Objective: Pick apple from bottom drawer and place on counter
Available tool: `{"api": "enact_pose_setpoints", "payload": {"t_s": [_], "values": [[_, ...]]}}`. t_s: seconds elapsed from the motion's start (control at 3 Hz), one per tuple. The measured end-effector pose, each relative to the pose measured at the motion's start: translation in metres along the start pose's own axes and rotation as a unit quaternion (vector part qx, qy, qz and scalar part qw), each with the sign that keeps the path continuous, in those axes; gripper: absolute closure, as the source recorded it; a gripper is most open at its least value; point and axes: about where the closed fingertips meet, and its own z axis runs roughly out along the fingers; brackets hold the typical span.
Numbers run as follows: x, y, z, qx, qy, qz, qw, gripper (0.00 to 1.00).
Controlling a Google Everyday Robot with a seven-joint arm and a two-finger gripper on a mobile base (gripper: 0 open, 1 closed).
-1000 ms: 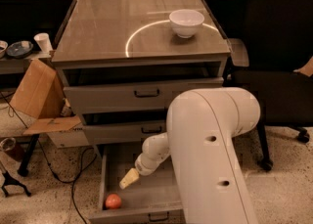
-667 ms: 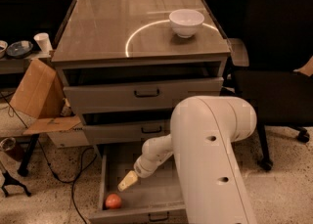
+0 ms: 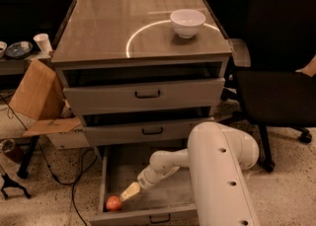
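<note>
Beside one apple (image 3: 113, 203), one hand (image 3: 129, 191)

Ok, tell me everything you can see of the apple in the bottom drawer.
The small round reddish-orange apple looks whole and smooth-skinned. It rests on the flat floor of the open wide grey metal bottom drawer, in its front left corner as seen, close behind the low front panel. The robot's tan-tipped end effector sits just up and right of it; contact cannot be told.
</note>
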Motion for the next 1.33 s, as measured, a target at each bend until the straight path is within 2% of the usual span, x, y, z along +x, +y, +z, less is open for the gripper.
{"api": "enact_pose_setpoints", "payload": {"t_s": [0.33,0.67,1.0,1.33], "values": [[0.017,-0.004,0.031,-0.034,-0.007,0.003,0.9994,0.0],[0.022,0.002,0.048,-0.063,-0.019,-0.003,0.9978,0.19],[0.014,0.023,0.05,-0.085,-0.042,-0.021,0.9953,0.28],[0.01,0.039,0.054,-0.097,-0.05,-0.031,0.9936,0.21]]}}
